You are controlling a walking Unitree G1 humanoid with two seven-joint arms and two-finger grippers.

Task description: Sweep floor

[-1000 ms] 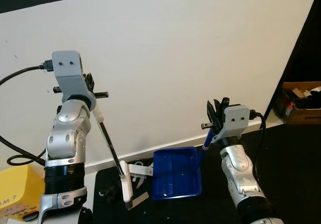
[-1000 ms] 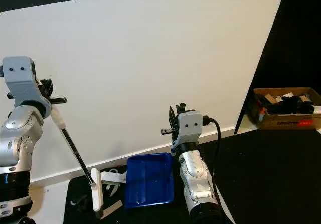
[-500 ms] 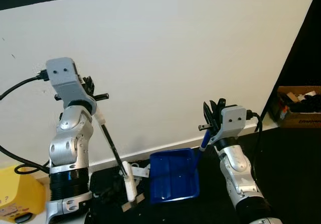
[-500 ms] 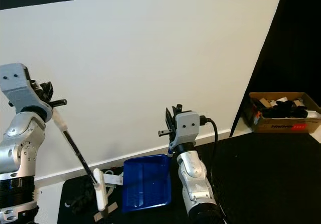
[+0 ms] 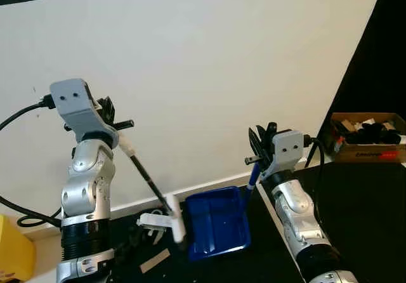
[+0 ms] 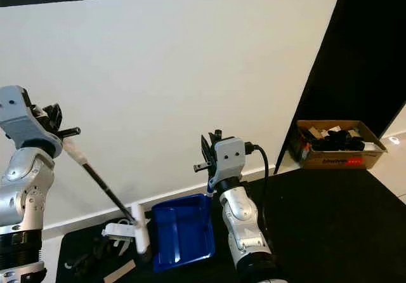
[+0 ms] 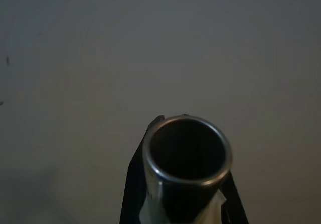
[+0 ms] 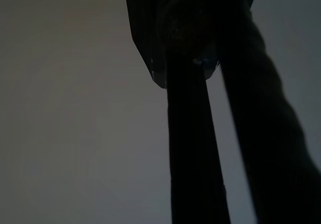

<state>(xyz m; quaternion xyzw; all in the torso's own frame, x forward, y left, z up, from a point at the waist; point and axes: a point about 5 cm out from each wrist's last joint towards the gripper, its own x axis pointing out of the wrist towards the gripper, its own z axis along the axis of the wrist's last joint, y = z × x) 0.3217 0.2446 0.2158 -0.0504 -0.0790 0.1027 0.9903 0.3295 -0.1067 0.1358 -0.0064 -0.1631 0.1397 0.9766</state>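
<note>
Both silver arms are raised with elbows bent, forearms near upright. The left gripper [image 5: 108, 110] sits high beside the left shoulder, jaws closed around a handle end. The right gripper [image 5: 259, 144] is lower and nearer the middle, its black fingers pointing up, jaws closed on a blue handle.

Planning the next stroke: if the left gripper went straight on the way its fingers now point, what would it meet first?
Most likely the white wall. The left gripper, shut on the broom handle, faces bare wall; depth is unclear.
</note>
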